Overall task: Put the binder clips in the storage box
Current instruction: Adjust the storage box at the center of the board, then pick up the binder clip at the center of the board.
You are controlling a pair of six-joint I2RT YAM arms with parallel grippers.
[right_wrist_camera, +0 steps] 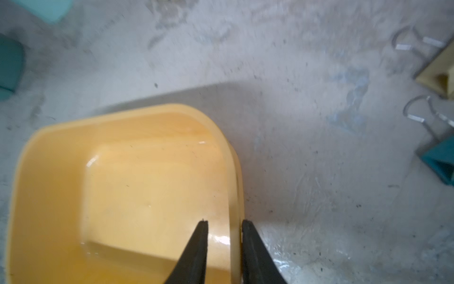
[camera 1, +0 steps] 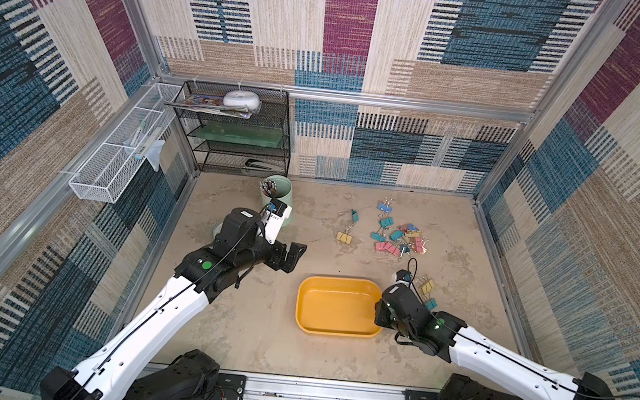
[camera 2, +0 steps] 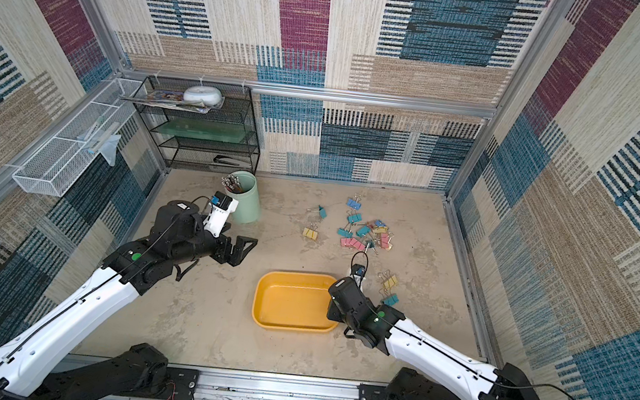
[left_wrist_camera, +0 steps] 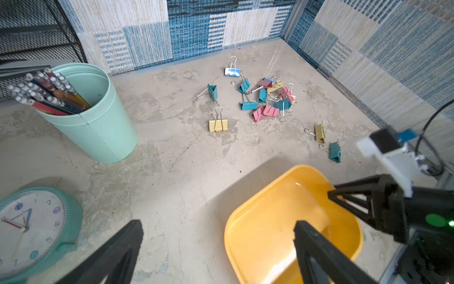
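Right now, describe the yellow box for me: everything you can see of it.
The box is a shallow yellow-orange tray, apparently glossy plastic, rectangular with rounded corners and a low wall. It sits flat and upright on the table, empty: none of the clips is in it. The right gripper straddles its wall on the robot's right side, one finger inside, one outside, jaws slightly apart; whether a finger touches the wall is unclear.
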